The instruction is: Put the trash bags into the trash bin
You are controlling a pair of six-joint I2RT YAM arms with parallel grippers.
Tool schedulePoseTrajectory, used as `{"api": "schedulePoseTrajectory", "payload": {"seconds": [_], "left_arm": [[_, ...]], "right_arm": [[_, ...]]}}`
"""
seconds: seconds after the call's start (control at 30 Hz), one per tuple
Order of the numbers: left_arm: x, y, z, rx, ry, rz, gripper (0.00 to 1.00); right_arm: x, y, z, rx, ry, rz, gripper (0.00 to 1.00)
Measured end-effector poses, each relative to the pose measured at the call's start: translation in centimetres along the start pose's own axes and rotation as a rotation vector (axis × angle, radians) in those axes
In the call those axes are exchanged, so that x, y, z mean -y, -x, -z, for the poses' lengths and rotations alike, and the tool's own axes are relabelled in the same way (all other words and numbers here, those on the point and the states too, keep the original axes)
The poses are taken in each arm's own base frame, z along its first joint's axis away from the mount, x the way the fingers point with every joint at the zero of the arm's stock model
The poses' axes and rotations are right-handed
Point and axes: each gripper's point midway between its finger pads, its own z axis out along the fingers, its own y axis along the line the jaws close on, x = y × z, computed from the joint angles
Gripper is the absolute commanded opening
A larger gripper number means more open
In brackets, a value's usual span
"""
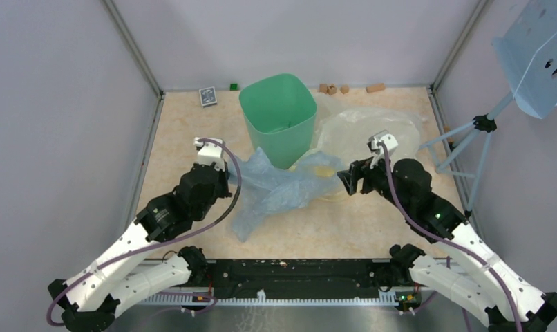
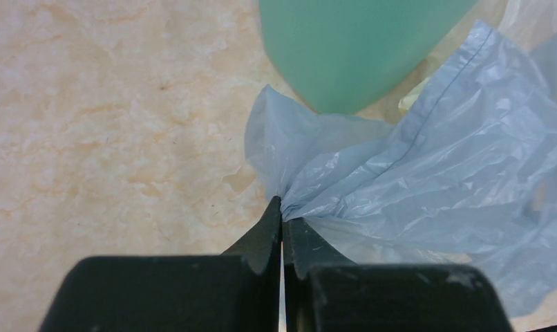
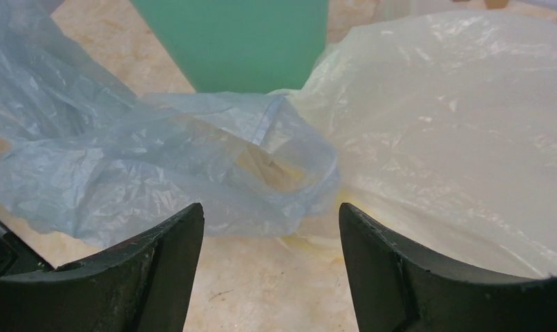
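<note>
**Left pincer** (image 2: 282,209): closed, its tips nipping a gathered edge of the pale blue bag (image 2: 428,159), which fans out ahead and to the right over the table (image 2: 89,138).

**Right pincer** (image 3: 270,207): spread wide, gripping nothing. The blue bag's crumpled end lies just ahead of its fingertips, with the cream-yellow bag (image 3: 455,124) ahead to the right.

**Mint-green bin** (image 1: 282,149): upright beyond both pincers. The blue bag lies outside it, against its near side.
</note>
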Motion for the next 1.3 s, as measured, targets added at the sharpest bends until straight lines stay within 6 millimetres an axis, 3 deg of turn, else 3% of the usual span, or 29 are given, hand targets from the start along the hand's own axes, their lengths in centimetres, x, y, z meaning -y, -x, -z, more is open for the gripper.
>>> {"api": "schedulePoseTrajectory", "payload": {"seconds": [0.17, 0.3, 0.5, 0.57, 0.67, 0.97, 1.07, 1.13, 1.17, 1.23, 1.27, 1.3], "left_arm": [[-0.2, 1.0, 1.1, 0.08, -0.04, 0.035, 0.0], [0.0, 1.7, 1.5, 0.114, -0.065, 0.042, 0.0], [0.2, 1.5, 1.3, 0.105, -0.076, 0.01, 0.0], [0.4, 1.3, 1.3, 0.102, -0.084, 0.002, 0.0], [0.4, 1.4, 1.3, 0.108, -0.089, -0.008, 0.0], [0.7, 1.6, 1.6, 0.116, -0.113, -0.017, 0.0], [0.7, 1.6, 1.6, 0.115, -0.116, -0.024, 0.0], [0.7, 1.6, 1.5, 0.115, -0.116, -0.028, 0.0], [0.7, 1.6, 1.5, 0.115, -0.116, -0.029, 0.0], [0.7, 1.6, 1.5, 0.116, -0.115, -0.03, 0.0], [0.6, 1.6, 1.5, 0.116, -0.113, -0.03, 0.0], [0.6, 1.6, 1.5, 0.115, -0.11, -0.03, 0.0]], "right_arm": [[0.7, 2.3, 0.2, 0.097, -0.03, 0.059, 0.68], [-1.3, 3.2, -0.3, 0.127, 0.086, 0.134, 0.68], [-3.4, -0.2, -4.0, -0.012, 0.227, 0.194, 0.63], [-3.3, -2.1, -5.5, -0.088, 0.237, 0.213, 0.65], [-3.3, -3.4, -6.4, -0.142, 0.252, 0.25, 0.7], [-4.8, -1.8, -8.3, -0.112, 0.343, 0.325, 0.71], [-5.7, -1.4, -8.5, -0.092, 0.399, 0.349, 0.64], [-6.5, -1.1, -8.8, -0.094, 0.451, 0.363, 0.54], [-7.0, -1.1, -9.0, -0.103, 0.481, 0.368, 0.45], [-7.6, -1.3, -9.3, -0.116, 0.524, 0.374, 0.11], [-7.9, -1.6, -9.2, -0.128, 0.545, 0.372, 0.0], [-8.0, -1.9, -9.1, -0.139, 0.555, 0.363, 0.0]]}}
